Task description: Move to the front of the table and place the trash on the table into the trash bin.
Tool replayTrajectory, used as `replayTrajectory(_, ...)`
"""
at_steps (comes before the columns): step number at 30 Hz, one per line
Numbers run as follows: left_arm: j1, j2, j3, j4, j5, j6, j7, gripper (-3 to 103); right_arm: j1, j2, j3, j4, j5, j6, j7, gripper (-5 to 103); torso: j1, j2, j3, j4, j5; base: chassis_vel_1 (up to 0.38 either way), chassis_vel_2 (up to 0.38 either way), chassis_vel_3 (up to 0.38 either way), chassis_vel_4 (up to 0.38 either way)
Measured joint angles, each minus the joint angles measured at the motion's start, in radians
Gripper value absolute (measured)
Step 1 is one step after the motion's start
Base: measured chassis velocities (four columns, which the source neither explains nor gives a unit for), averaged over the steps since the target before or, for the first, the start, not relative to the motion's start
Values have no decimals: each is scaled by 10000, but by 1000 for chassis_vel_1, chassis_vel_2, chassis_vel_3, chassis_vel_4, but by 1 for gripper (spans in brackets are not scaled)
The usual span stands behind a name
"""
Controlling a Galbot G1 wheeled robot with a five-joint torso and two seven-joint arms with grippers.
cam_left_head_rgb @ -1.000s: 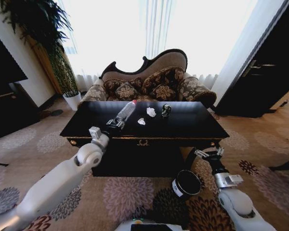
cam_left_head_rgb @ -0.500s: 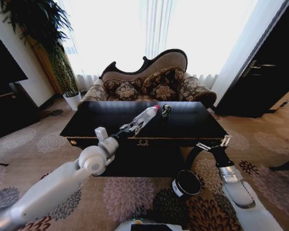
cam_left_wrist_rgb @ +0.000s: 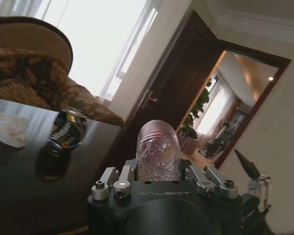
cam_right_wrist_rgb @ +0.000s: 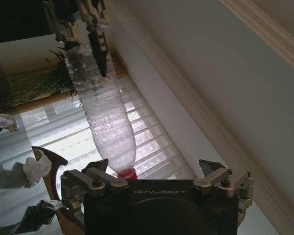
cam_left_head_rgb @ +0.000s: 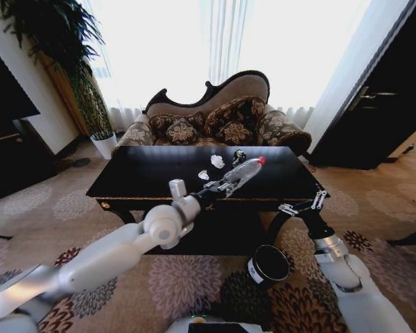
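Note:
My left gripper point(cam_left_head_rgb: 224, 186) is shut on a clear crumpled plastic bottle point(cam_left_head_rgb: 243, 169) with a red cap, held above the front right part of the black table point(cam_left_head_rgb: 277, 182). The left wrist view has the bottle point(cam_left_wrist_rgb: 158, 147) standing out from between the fingers. Trash lies on the table behind it: two white paper lumps point(cam_left_head_rgb: 217, 161) point(cam_left_head_rgb: 204, 175) and a small dark can point(cam_left_head_rgb: 239, 157), the can point(cam_left_wrist_rgb: 68, 128) also in the left wrist view. The black trash bin point(cam_left_head_rgb: 269, 265) stands on the carpet before the table's right leg. My right gripper point(cam_left_head_rgb: 304, 203) hangs open above the bin, near the table's front right corner.
A patterned brown sofa point(cam_left_head_rgb: 215, 121) stands behind the table, before bright curtained windows. A potted plant point(cam_left_head_rgb: 104, 142) is at the back left, dark doors point(cam_left_head_rgb: 374, 111) at the right. Flowered carpet point(cam_left_head_rgb: 173, 277) lies all around the table.
My left arm has swung the bottle to the right across the table's front, from left of the trash to right of it. The right gripper has risen towards the table's corner.

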Motion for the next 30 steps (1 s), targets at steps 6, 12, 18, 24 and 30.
replayTrajectory(6,-459,-740,733,171,-198,-3,-303,39,99,40,-131,-83,-609,178,89,100,0,0,0,-1,0,0,0,0,0)
replayTrajectory(12,-748,-1165,1530,105,-393,-8,-573,39,166,123,-113,-307,-727,283,196,100,0,0,0,0,0,0,0,0,0)
replayTrajectory(18,-849,-1493,1946,-44,-512,-10,-750,39,122,215,-85,-347,-714,287,287,100,0,0,-1,-1,0,0,0,0,0)
replayTrajectory(24,-755,-1477,2053,-301,-631,-18,-903,39,89,220,-64,-350,-621,289,363,90,-1,0,-1,0,-1,0,0,0,0)
replayTrajectory(30,-300,-1379,1913,-481,-533,-24,-973,38,57,269,-114,-328,-489,259,361,63,-1,0,-1,0,-2,0,0,0,0)
